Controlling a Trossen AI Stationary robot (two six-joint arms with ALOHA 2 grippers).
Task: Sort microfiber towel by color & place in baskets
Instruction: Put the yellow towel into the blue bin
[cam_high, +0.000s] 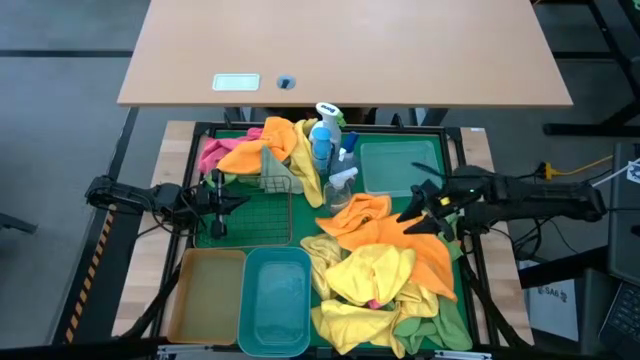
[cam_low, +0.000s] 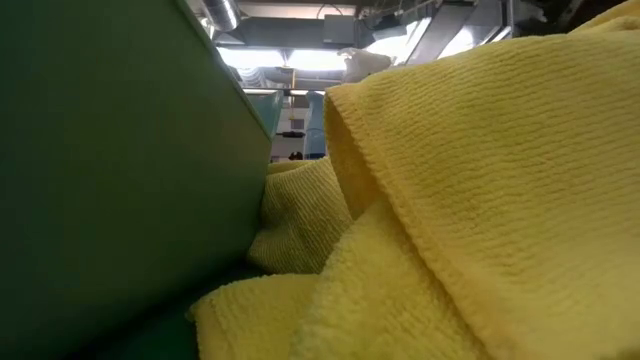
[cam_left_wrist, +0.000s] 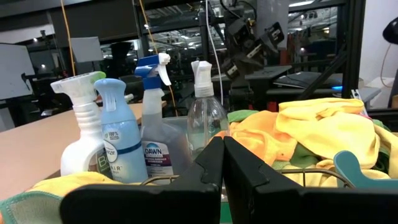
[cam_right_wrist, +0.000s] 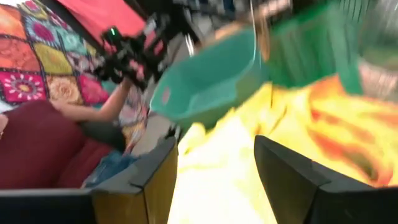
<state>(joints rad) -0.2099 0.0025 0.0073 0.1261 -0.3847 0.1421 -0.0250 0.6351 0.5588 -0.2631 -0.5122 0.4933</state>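
Four baskets inside the large green tray (cam_high: 452, 150). Amber-tan basket (cam_high: 205, 295) at the tray's near left corner, teal basket (cam_high: 275, 300) touching its right side, both empty. Wire-mesh basket (cam_high: 255, 215) just behind them, near the left edge. Clear basket (cam_high: 400, 165) at the far right corner, empty.

Towels heaped over the near right part of the tray: orange towel (cam_high: 390, 235) toward the middle, yellow towel (cam_high: 370, 285) partly over its near edge and against the teal basket's right wall, a green towel (cam_high: 420, 325) at the near right corner. More towels, pink (cam_high: 213, 152), orange and yellow, piled at the far left corner and hanging over the mesh basket's far rim. Spray bottles (cam_high: 330, 140) standing close together at the far edge, between that pile and the clear basket.

Left gripper (cam_high: 215, 200) over the mesh basket's left side, fingers (cam_left_wrist: 245, 171) pressed together, holding nothing. Right gripper (cam_high: 425, 205) at the right edge of the orange towel, fingers (cam_right_wrist: 292, 174) partly open, nothing between them; touching the cloth or just above it, cannot tell.

Little free room on the right half; open floor inside the baskets and between the mesh basket and the towel heap. In the right wrist view, a person's arm beyond the table.
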